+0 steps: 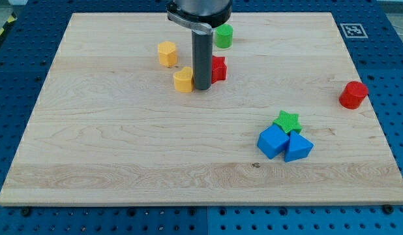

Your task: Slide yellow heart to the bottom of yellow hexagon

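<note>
No hand here: my tip (202,87) touches the yellow heart block's (183,79) right side; pushing on risks overshooting left past the yellow hexagon block (167,53).

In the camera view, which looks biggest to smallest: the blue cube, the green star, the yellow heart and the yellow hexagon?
1. Blue cube, clearly largest, though it is also nearest the camera.
2. Yellow hexagon and yellow heart: alike, so unranked.
3. Green star, partly hidden by the blue blocks, so unsure.
</note>
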`<control>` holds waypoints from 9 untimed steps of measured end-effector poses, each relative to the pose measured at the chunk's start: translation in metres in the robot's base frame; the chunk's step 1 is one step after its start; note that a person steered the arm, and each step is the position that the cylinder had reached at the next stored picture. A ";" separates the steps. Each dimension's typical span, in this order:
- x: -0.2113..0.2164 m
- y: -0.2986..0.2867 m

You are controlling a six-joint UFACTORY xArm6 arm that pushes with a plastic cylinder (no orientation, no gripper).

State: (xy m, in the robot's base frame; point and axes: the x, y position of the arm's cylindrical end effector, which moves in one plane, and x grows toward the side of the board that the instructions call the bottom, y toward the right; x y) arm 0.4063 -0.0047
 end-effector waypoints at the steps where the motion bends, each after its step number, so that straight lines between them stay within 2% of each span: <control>1: -0.001 0.000; 3: 0.022 -0.011; 7: -0.007 -0.062; 8: -0.008 -0.067; 9: 0.010 -0.065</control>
State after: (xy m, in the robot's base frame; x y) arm 0.4162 -0.0692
